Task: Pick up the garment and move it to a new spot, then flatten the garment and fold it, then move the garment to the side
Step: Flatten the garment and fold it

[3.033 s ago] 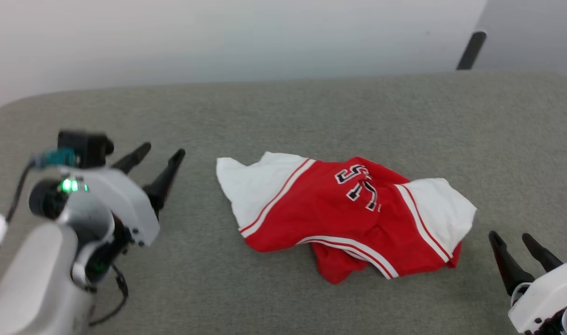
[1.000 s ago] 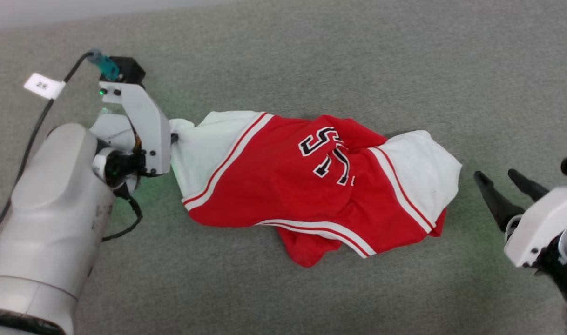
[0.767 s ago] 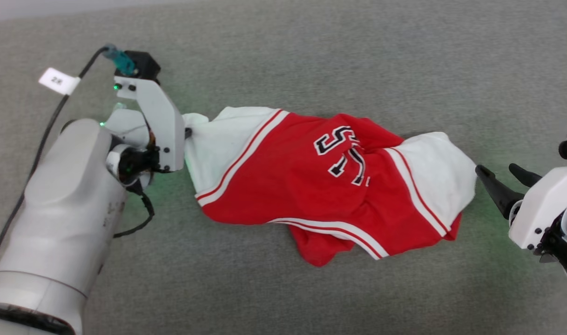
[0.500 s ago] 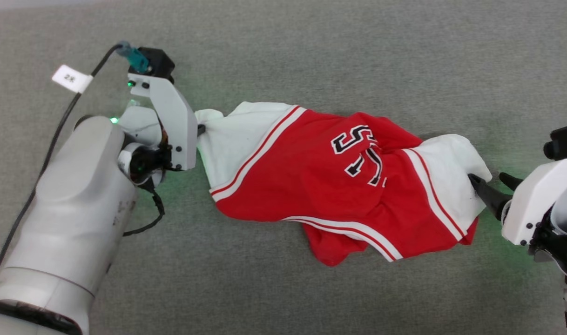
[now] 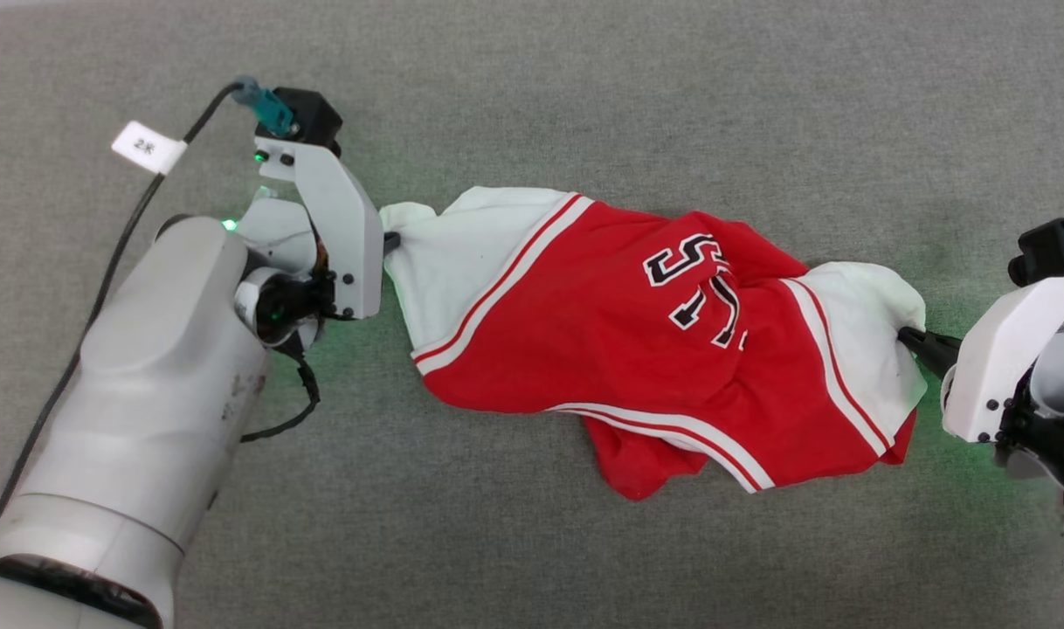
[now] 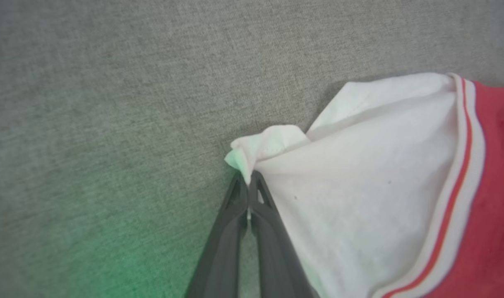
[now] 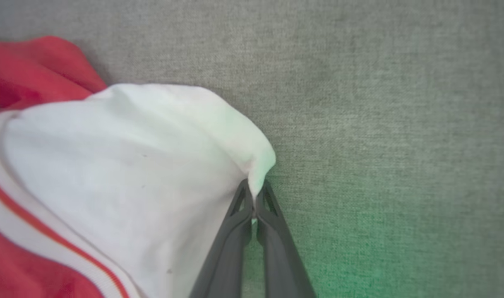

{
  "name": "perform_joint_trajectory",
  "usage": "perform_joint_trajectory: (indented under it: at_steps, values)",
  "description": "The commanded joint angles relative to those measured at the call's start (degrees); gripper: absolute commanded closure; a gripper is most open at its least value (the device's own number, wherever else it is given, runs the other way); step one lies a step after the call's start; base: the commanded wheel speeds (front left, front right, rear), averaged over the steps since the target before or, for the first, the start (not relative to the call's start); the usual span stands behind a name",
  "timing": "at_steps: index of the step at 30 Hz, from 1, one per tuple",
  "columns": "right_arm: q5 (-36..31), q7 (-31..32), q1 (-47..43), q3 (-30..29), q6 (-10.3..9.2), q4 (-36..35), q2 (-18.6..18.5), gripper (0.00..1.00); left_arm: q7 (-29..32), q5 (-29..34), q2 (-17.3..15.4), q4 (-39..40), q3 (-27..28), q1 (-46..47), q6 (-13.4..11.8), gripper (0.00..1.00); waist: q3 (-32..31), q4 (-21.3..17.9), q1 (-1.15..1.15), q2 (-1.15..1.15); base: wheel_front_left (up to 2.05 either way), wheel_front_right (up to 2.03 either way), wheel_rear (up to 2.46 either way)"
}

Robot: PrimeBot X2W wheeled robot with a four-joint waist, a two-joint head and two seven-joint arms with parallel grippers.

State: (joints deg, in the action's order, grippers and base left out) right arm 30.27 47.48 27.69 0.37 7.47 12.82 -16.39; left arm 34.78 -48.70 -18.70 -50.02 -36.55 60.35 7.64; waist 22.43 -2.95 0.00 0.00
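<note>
I have my left pincer (image 5: 391, 238) clamped tight on one white sleeve tip of the garment (image 5: 584, 349), which lies crumpled across the middle of the grey surface (image 5: 672, 96), and my right pincer (image 5: 909, 335) pinched closed on the opposite white sleeve's edge.

ground: I see grey woven cloth (image 5: 672, 87) all over | light: soft, green glow (image 5: 934, 472) left and right

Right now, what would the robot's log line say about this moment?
stage: pick-up | left gripper: shut on garment, white sleeve | right gripper: shut on opposite sleeve | garment: crumpled, lying on grey surface
</note>
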Motion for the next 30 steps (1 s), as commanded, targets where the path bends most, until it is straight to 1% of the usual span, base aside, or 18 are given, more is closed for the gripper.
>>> perform_joint_trajectory:
  at_steps: [1, 4, 8, 16, 22, 26, 28, 30]
  values:
    - [0.39, 1.25, -0.69, 0.85, 0.04, 1.42, 0.04, 1.00, 0.97, 0.14, -1.15, -2.35, -1.08, -2.65, -0.29, 1.00, -0.13, 0.00, 0.00, 0.00, 0.00, 0.00, 0.00]
    - [0.64, 1.95, -0.08, 1.01, 0.00, 1.35, -1.31, 1.00, 0.64, -0.34, -1.17, -2.56, -1.42, -2.02, -0.29, 1.00, -0.50, 0.00, 0.00, 0.00, 0.00, 0.00, 0.00]
    - [2.63, 2.82, 1.21, 1.38, 0.00, -0.33, -2.29, 1.00, 0.67, -1.13, -1.27, -2.69, -1.87, -1.05, -0.28, 1.00, -1.67, -0.02, 0.00, 0.00, 0.00, 0.00, 0.00]
    - [5.47, 3.77, 6.42, 1.21, 0.01, -4.52, -5.22, 1.00, 1.47, -2.86, -1.91, -1.26, -2.07, 3.49, -0.21, 1.00, -6.32, 0.77, 0.00, 0.00, 0.00, 0.00, 0.00]
    - [3.76, 0.95, 13.65, 1.99, 0.01, -4.97, -6.40, 1.00, 1.95, -3.42, -1.38, -0.45, -1.66, 8.02, -0.30, 1.00, -11.05, 1.88, 0.00, 0.00, 0.00, 0.00, 0.00]
    - [2.65, -2.01, 19.09, 3.26, 0.01, -3.02, -5.65, 1.00, 1.30, -3.78, -1.04, -0.25, -0.72, 11.43, -0.44, 1.00, -14.10, 2.46, 0.00, 0.00, 0.00, 0.00, 0.00]
    - [1.46, -4.46, 22.14, 4.05, 0.01, -1.84, -5.73, 1.00, 0.26, -3.17, -1.37, -0.17, -0.44, 13.36, -0.51, 1.00, -15.38, 2.63, 0.00, 0.00, 0.00, 0.00, 0.00]
    - [1.10, -6.57, 24.88, 4.92, 0.01, 0.20, -5.04, 1.00, -1.04, -2.49, -1.76, -0.41, -0.31, 15.08, -0.63, 1.00, -16.58, 2.73, 0.00, 0.00, 0.00, 0.00, 0.00]
